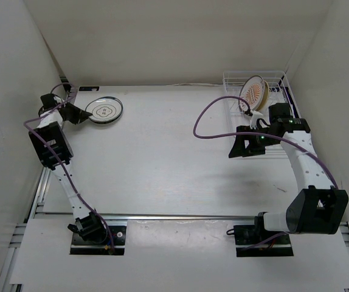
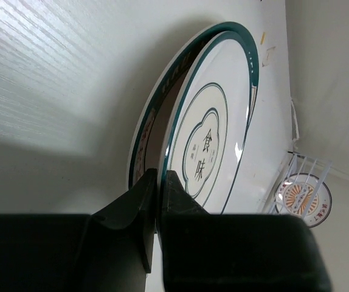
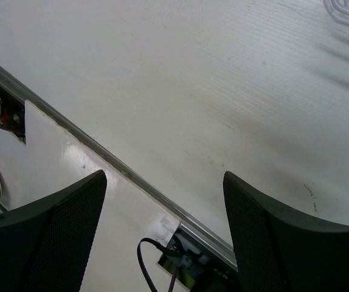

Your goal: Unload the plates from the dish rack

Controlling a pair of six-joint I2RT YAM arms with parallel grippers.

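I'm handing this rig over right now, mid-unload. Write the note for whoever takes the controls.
Left pincer: shut on the rim of the ringed plate, which is tilted over the banded plate on the table, far left.
Right pincer: open, empty, above the table beside the rack.
Done: two plates are out of the rack.
Left: release the ringed plate, then take the sunburst plate, which stands on edge in the rack in front of a tan-rimmed one.
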